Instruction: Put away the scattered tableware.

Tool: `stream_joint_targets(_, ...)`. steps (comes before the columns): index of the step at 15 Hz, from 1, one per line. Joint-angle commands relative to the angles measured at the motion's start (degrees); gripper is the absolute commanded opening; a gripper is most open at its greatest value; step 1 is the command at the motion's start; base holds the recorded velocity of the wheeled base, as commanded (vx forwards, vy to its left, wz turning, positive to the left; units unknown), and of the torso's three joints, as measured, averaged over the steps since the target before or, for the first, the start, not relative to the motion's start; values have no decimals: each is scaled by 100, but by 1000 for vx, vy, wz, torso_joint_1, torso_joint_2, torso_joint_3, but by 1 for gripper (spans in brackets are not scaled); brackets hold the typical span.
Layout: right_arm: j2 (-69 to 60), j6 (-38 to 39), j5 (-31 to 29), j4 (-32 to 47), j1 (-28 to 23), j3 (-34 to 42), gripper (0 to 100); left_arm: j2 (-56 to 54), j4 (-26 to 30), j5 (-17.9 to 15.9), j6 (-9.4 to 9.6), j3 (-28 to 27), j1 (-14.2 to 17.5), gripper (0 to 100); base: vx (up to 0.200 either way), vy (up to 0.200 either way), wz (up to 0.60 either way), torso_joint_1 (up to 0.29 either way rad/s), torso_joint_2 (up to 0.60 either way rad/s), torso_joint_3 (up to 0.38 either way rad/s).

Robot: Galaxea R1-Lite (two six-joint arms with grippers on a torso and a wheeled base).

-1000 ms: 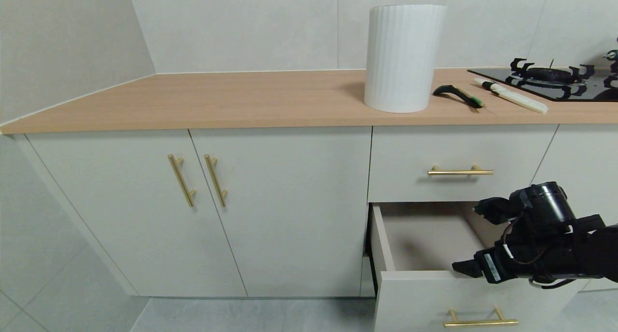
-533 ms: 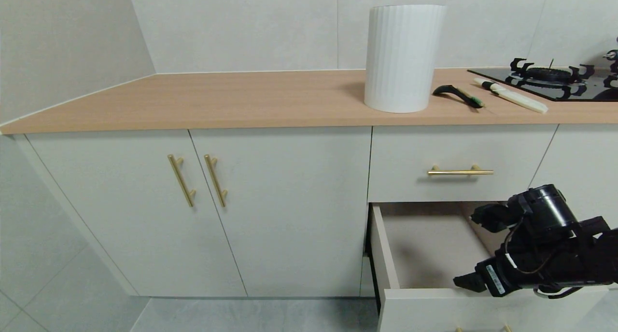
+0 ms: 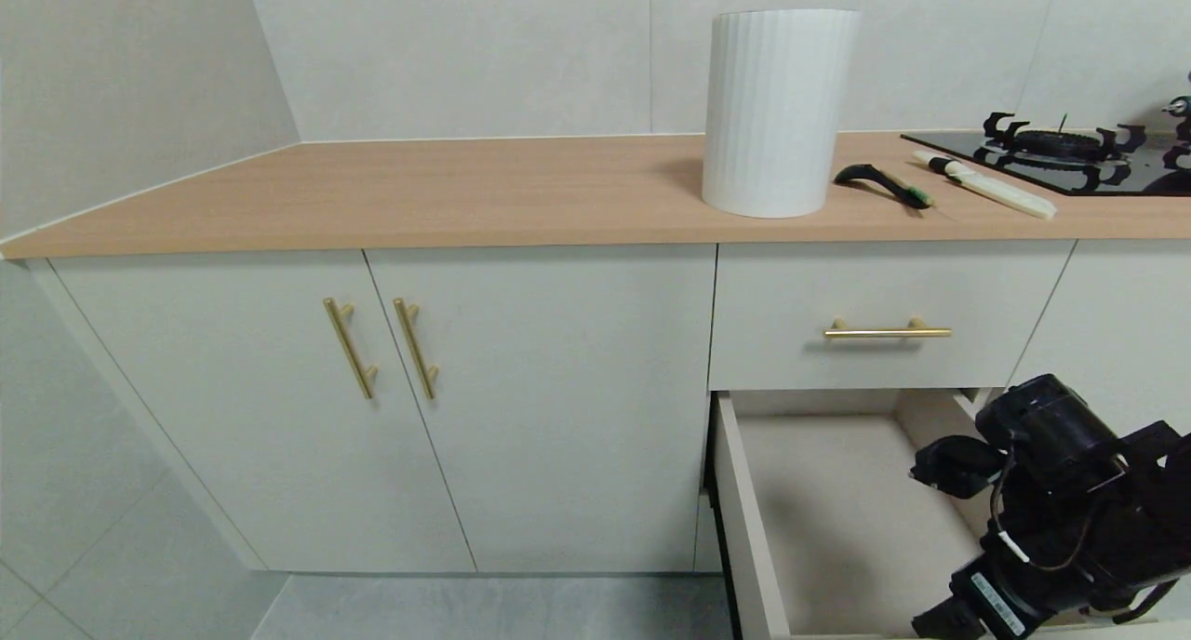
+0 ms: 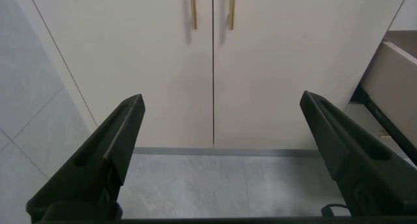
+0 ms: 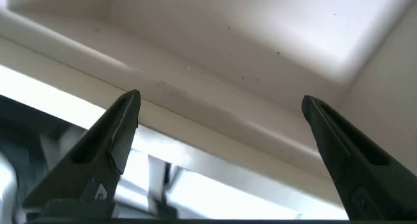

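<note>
Tableware lies on the bench [image 3: 465, 189] in the upper right of the head view: a black-handled utensil [image 3: 882, 183] with a green tip and, just right of it, a long white knife [image 3: 991, 189] whose far end reaches the edge of the hob [image 3: 1061, 147]. Neither piece is touched by a hand.

At the lower right of the head view the right hand [image 3: 926, 547] hangs over the open drawer [image 3: 740, 510], its forearm coming in from the right edge, one finger high and the other low near the frame's bottom. Its fingers are spread wide with nothing between them; the right wrist view shows them [image 5: 220, 101] over the drawer's pale inside. The left hand [image 4: 221, 100] is likewise spread wide and holds nothing, facing the double cabinet doors [image 4: 213, 55], low near the floor.

The drawer's pale floor and side walls show. Above it a second drawer [image 3: 887, 286] is closed. A tall white ribbed container [image 3: 777, 110] stands on the bench just left of the utensil; its inside cannot be seen.
</note>
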Motion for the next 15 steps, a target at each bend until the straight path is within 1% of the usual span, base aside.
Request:
stream_joint_targets(1,-137,-118,4,313,160,-19,100,9,-1,4,-6,0,2,100,0,0,0,0,0,0)
stream_joint_targets(5,-260,-338,-5,954,423,7,100,9,-1,4,2,0,2,100,0,0,0,0,0,0)
stream_joint_targets(7,-260,-320,-23,928,414,-81,100,9,-1,4,2,0,2,100,0,0,0,0,0,0)
stream_joint_targets(8,-295,-250,-31,928,362,-274,100,9,-1,4,2,0,2,100,0,0,0,0,0,0)
stream_joint_targets(9,-339,-56,-5,919,239,-467,100,9,-1,4,-6,0,2,100,0,0,0,0,0,0)
stream_joint_targets(11,-330,594,30,884,72,-916,100,9,-1,4,-6,0,2,100,0,0,0,0,0,0)
stream_joint_targets(12,-348,902,48,691,19,-1065,100,9,-1,4,2,0,2,100,0,0,0,0,0,0)
stream_joint_targets(13,-357,1200,30,374,1,-1065,100,9,-1,4,-6,0,2,100,0,0,0,0,0,0)
stream_joint_targets(14,-383,1341,4,111,-7,-1030,100,9,-1,4,-6,0,2,100,0,0,0,0,0,0)
stream_joint_targets(15,-383,1359,-5,40,-16,-1030,100,9,-1,4,2,0,2,100,0,0,0,0,0,0)
